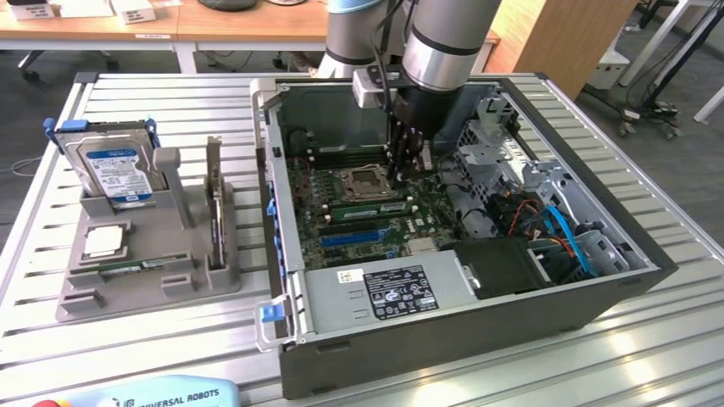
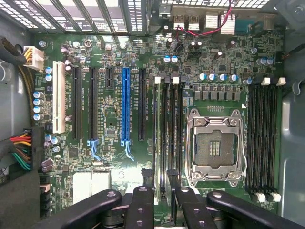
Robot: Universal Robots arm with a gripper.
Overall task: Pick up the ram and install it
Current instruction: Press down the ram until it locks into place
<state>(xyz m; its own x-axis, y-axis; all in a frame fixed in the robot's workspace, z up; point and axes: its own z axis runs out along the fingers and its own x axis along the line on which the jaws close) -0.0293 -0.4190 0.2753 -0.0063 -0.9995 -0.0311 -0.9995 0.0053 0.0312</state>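
Observation:
A slim green ram stick (image 1: 368, 197) stands on edge in the memory slots (image 2: 167, 138) next to the open processor socket (image 2: 215, 148) on the motherboard. My gripper (image 1: 408, 170) is down inside the open computer case (image 1: 633, 280), over one end of those slots. In the wrist view the gripper (image 2: 162, 205) straddles the end of that slot bank. I cannot tell whether it grips the stick or only rests at its end. Another ram stick (image 1: 215, 212) stands upright in the grey stand outside the case.
The grey stand (image 1: 147, 288) at the exterior view's left also carries a blue-labelled hard drive (image 1: 114, 170) and a square silver processor chip (image 1: 104, 242). Drive cages and cables (image 1: 543, 220) crowd the case at the exterior view's right. A second bank of slots (image 2: 264, 138) lies beyond the socket.

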